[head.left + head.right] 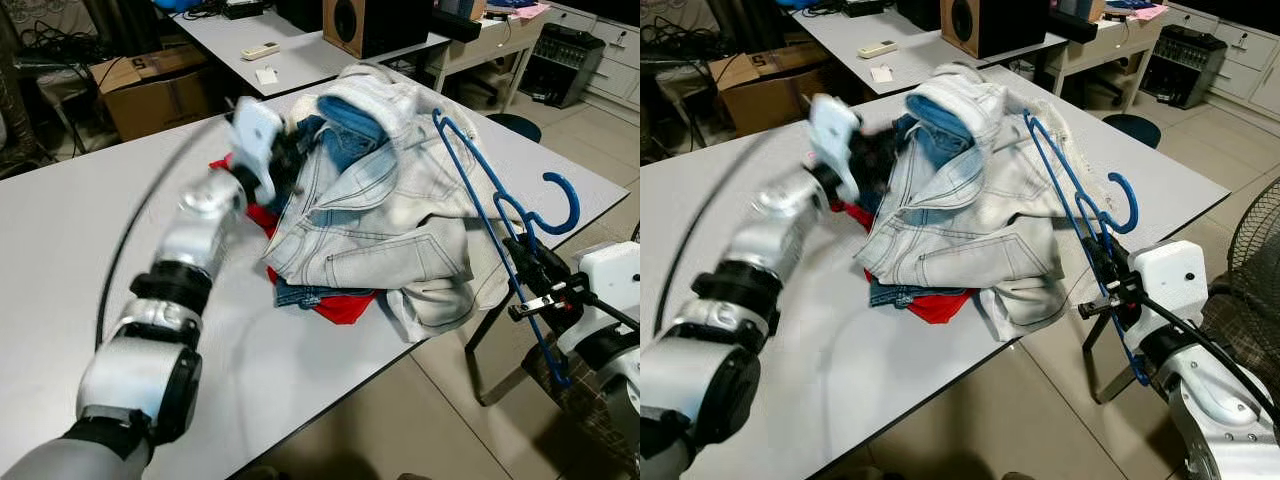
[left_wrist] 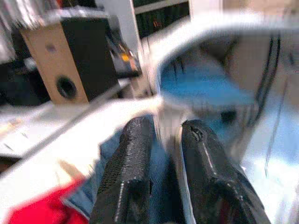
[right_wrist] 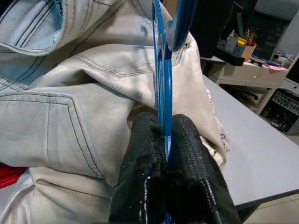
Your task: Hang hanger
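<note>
Gripping the blue hanger [image 1: 497, 226] at right of the frame, the right gripper [image 3: 166, 140] is clenched on its wire beside the pale denim jacket [image 1: 372, 215] heaped mid-table [image 1: 60, 260]. The left gripper [image 2: 161, 140], blurred at upper centre, holds its fingers slightly parted around the jacket's collar.

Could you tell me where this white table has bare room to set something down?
The white table is bare on the robot's left of the pale denim jacket, and along the near edge. The far right corner past the blue plastic hanger is bare too. The clothes pile crowds the middle.
</note>
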### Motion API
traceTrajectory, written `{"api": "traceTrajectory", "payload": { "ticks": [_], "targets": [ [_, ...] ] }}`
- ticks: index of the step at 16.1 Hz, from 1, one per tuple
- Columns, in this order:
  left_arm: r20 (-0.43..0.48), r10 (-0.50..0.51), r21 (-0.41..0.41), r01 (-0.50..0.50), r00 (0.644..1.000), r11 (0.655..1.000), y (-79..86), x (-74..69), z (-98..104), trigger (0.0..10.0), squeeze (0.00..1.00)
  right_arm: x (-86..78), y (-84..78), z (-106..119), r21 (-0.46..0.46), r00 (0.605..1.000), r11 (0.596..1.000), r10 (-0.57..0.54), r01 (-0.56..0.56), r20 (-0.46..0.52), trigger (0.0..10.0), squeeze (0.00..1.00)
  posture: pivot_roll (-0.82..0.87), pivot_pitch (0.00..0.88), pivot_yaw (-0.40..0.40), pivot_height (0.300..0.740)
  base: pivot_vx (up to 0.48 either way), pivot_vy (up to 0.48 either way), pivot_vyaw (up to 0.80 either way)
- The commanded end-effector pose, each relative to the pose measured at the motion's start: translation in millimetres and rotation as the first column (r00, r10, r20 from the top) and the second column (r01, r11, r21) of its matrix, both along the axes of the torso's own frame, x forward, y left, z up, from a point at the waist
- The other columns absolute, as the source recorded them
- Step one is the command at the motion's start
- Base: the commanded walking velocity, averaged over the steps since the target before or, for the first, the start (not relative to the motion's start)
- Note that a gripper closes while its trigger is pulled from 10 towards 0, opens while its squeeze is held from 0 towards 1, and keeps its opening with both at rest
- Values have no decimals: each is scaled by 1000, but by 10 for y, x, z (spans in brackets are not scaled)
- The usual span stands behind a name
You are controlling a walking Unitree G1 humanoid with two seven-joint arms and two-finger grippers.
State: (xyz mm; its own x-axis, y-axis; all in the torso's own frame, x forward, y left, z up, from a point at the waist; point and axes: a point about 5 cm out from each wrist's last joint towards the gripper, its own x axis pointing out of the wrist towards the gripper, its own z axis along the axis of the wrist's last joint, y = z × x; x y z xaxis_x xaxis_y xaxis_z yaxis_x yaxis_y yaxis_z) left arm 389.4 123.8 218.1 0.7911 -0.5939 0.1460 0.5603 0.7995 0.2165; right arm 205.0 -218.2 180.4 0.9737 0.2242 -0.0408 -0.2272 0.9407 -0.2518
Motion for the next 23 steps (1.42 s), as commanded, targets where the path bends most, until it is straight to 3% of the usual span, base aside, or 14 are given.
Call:
{"api": "traceTrajectory", "payload": {
  "ticks": [1, 4, 5, 7, 10, 11, 13, 15, 19, 23],
  "targets": [
    [52, 12, -12, -12, 999, 1000, 26, 10, 124, 10000, 1000, -2, -7, -24, 3, 1000, 1000, -7, 7, -2, 10000, 0, -181, 0, 66, 740, 0, 0, 0],
    [61, -28, 35, 26, 998, 999, -45, 13, 121, 10000, 1000, -11, -14, -27, 3, 1000, 1000, -8, 8, -3, 10000, 0, -185, 0, 67, 740, 0, 0, 0],
    [37, -59, 84, 55, 998, 995, -116, 18, 48, 10000, 0, -15, -19, -21, 2, 1000, 1000, -7, 7, -1, 10000, 0, -187, 0, 67, 740, 0, 0, 0],
    [8, -68, 137, 66, 998, 988, -162, 32, -29, 10000, 0, -17, -26, -12, 1, 1000, 1000, -7, 7, 1, 10000, 0, -193, 0, 69, 740, 0, 0, 0],
    [-42, -86, 136, 91, 995, 987, -246, 58, -90, 10000, 0, -19, -34, -3, -2, 1000, 1000, -7, 7, 4, 10000, 0, -197, 0, 69, 740, 0, 0, 0],
    [-26, -32, 167, 36, 999, 985, -258, 94, -79, 10000, 0, -14, -29, 3, -3, 1000, 1000, -5, 5, 6, 10000, 0, -199, 0, 70, 740, 0, 0, 0],
    [9, 19, 153, -20, 1000, 988, -249, 131, -9, 10000, 0, -13, -27, 10, -3, 1000, 1000, -4, 4, 8, 10000, 0, -202, 0, 72, 740, 0, 0, 0],
    [42, -2, 165, -5, 999, 986, -281, 139, 55, 10000, 0, -19, -34, 11, -4, 1000, 1000, -4, 4, 7, 10000, 0, -201, 0, 70, 740, 0, 0, 0],
    [73, -57, 398, 23, 996, 917, -332, 132, -6, 10000, 0, -9, -50, 25, -10, 1000, 1000, -3, 3, 10, 10000, 0, -203, 0, 74, 740, 0, 0, 0],
    [86, -58, 522, 5, 995, 853, -331, 144, -47, 10000, 0, 2, -51, 29, -10, 1000, 1000, -4, 4, 15, 10000, 0, -201, 0, 75, 740, 0, 0, 0]
  ]
}}
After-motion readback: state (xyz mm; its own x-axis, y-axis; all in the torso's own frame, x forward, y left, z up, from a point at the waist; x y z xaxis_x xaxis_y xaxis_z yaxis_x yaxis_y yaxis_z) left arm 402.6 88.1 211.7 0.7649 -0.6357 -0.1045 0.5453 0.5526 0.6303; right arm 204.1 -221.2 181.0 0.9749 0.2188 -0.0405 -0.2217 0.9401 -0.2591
